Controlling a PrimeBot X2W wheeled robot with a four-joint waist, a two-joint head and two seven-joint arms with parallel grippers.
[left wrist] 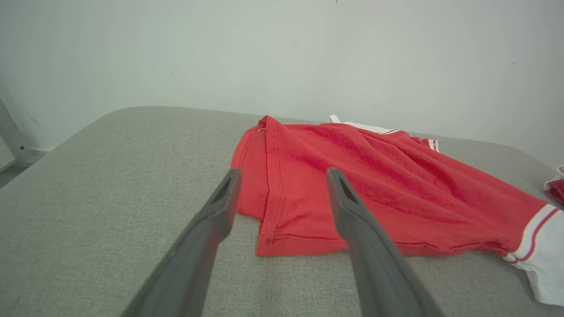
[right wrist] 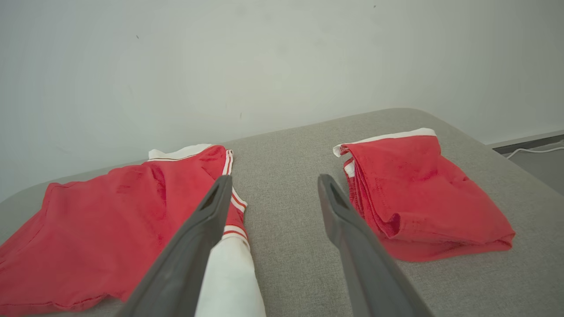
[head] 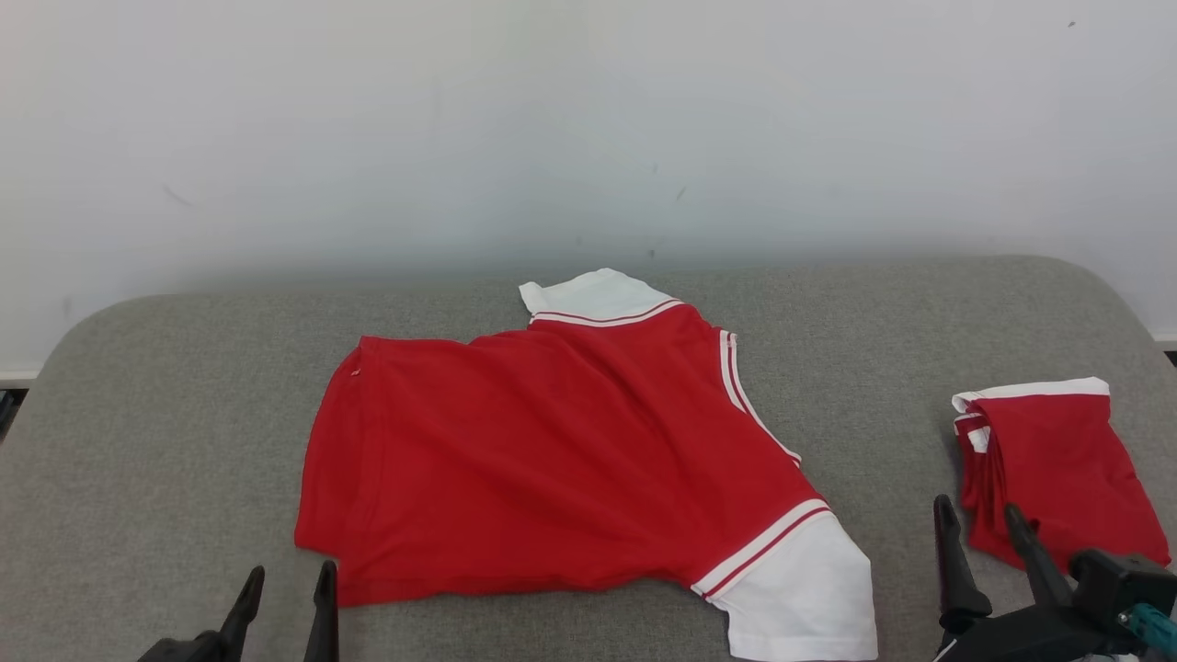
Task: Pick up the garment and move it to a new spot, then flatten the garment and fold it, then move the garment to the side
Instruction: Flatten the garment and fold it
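I find the shirt [head: 552, 460] lying in the middle of the worktop [head: 165, 441], spread out but not flat. It is red with white sleeves, each sleeve set off from the body by a band of red and white stripes. One sleeve [head: 598, 296] points toward the far edge. The other sleeve [head: 809, 598] reaches the front edge, right of centre. The body runs leftward from the sleeves, with its hem facing the left edge. Shallow creases cross the red cloth. Along the hem side I note a strip of cloth doubled over on itself. A thin white trim line runs down the right side between the two sleeves.

The left gripper [head: 291, 570] is at the front edge, left of centre, with its jaws wide apart and holding nothing. Its right finger stands just beside the shirt's front left corner; I cannot tell whether they touch. In the left wrist view that corner shows between the fingers.

The right gripper [head: 976, 507] is near the front right corner, with its jaws likewise spread and holding nothing. It stands between the near sleeve and a folded piece [head: 1057, 460]. I cannot confirm contact with either.

The folded piece is red with white edging. It lies in a compact stack by the right edge, well apart from the shirt.
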